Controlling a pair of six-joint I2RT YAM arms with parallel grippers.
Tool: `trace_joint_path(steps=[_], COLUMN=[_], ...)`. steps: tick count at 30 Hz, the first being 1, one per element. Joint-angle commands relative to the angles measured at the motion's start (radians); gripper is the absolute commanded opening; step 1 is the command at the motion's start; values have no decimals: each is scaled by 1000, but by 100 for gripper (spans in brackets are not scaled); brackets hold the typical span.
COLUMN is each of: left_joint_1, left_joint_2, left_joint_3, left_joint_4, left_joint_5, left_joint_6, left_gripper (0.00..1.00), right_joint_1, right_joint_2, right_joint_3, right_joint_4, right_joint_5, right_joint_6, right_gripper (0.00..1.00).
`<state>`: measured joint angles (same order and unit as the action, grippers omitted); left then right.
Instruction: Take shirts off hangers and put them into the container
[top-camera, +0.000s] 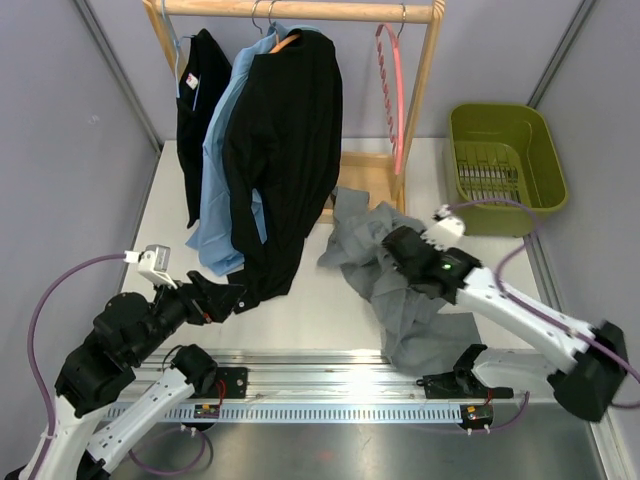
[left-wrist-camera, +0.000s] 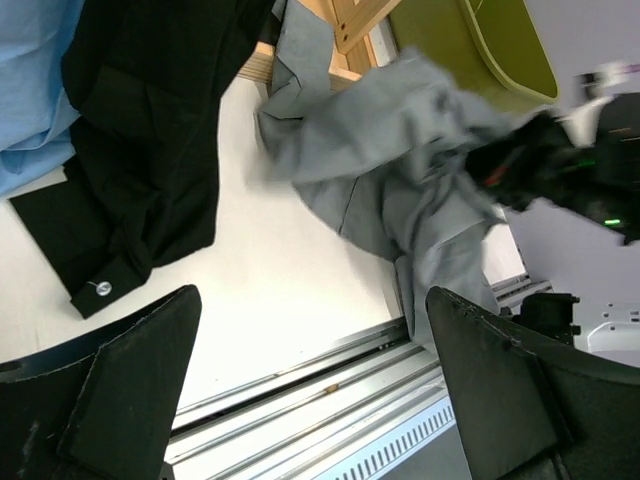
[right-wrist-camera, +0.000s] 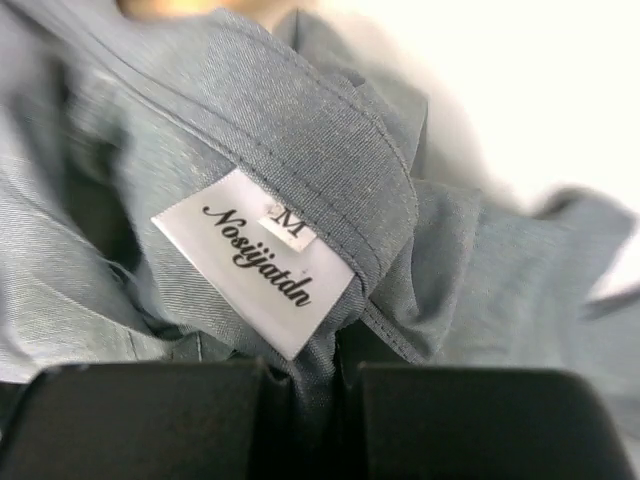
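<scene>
- The grey shirt (top-camera: 362, 248) is off its hanger and lies crumpled on the table (top-camera: 300, 300), right of the middle. It sits just in front of the rack's foot, and one end trails toward the near edge.
- The fabric is a soft, fine weave that bunches into loose folds. A white size label (right-wrist-camera: 255, 262) at the collar faces the right wrist camera.
- The jaws of the right arm (top-camera: 500, 300) are pressed together on a fold of the collar just below that label.
- The step in hand appears to be carrying this shirt to the container (top-camera: 500, 110), an olive tub at the table's far right corner.
- The next move probably calls for a high lift so the trailing cloth clears the tub's rim, then a swing toward that corner.
- A pink hanger (top-camera: 393, 100) hangs bare on the wooden rail (top-camera: 300, 10).
- A black shirt (top-camera: 290, 150), a light blue shirt (top-camera: 225, 160) and a second black shirt (top-camera: 200, 110) hang beside it, so most of the task seems to be left.
- The jaws of the left arm (top-camera: 130, 335) are spread wide and hold nothing, near the front black shirt's cuff (left-wrist-camera: 100, 288).
</scene>
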<state>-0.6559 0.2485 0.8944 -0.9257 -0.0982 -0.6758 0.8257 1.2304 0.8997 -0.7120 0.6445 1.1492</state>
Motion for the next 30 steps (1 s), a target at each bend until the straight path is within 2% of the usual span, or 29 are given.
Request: trace_joint_path(steps=[1,3,5,8,10,12,13,17,21,23,26,30], left_joint_1=[-2,-2,-2,-2,-2,-2,-2,-2,-2,-2,-2,-2], left_joint_2=[34,44,55,74,83,86,89,87,77,78,83,92], left_joint_3=[-2,-6,-6,-9,-6,-5,-3,3,8,9,15,20], left_joint_4=[80,93,102,120,128,131,136,131,125,119,113,107], left_joint_5=[54,63,68,83,89,89,91,92,91,89,81,81], left_joint_6=[-10,-8,-8,-10,-11,-10,-10,-7,-4,-1,1,2], left_gripper=[99,99,99,99,99,99,99,99,99,99,99,99], right_joint_1=[-78,-112,-169,-256,-301,-371,-402,-609,-782,-816,-878,-889], right_joint_2=[-198,-294,-357,-376,-358,-301,-277,-108,80,137,228,290], right_joint_3=[99,181,237,326,389,448,468,609,882,1044,1188,1373], right_joint_4=[-225,-292,-290,-181,-52,59,97,232,328,348,449,782], right_joint_5=[231,320,401,442,417,389,368,120,-32,-87,-198,-295], right_joint_6=[18,-9,-96,-287,-430,-505,-572,-658,-697,-700,-704,-741], right_gripper=[0,0,0,0,0,0,0,0,0,0,0,0])
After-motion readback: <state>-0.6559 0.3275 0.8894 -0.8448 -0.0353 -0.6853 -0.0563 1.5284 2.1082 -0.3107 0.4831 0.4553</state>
